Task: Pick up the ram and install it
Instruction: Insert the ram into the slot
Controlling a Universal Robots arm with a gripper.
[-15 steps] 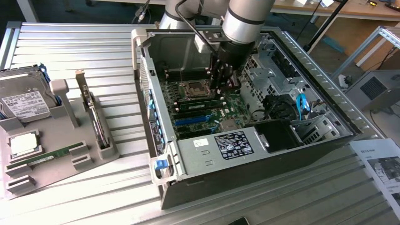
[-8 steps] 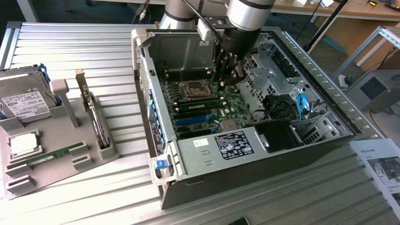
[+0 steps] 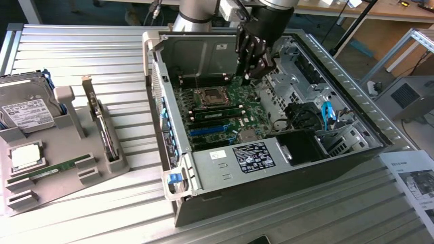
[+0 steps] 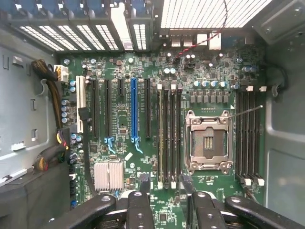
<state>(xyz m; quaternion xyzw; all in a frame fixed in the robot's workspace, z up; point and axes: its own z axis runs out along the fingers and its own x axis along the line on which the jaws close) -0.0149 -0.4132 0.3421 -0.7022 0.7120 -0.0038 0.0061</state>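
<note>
A ram stick, long, thin and green, lies in a slot of the grey holder tray at the exterior view's left, outside the computer. My gripper hangs inside the open computer case, far from that stick, over the back part of the green motherboard. In the wrist view the gripper is open, its dark fingertips apart with nothing between them, above the long memory slots beside the CPU socket. A green stick appears seated in one slot near the socket.
On the tray stand a hard drive, a square silvery CPU chip and an upright expansion card. The case's raised walls, drive bay, black cables and labelled power supply crowd the motherboard. A paper sheet lies at the right.
</note>
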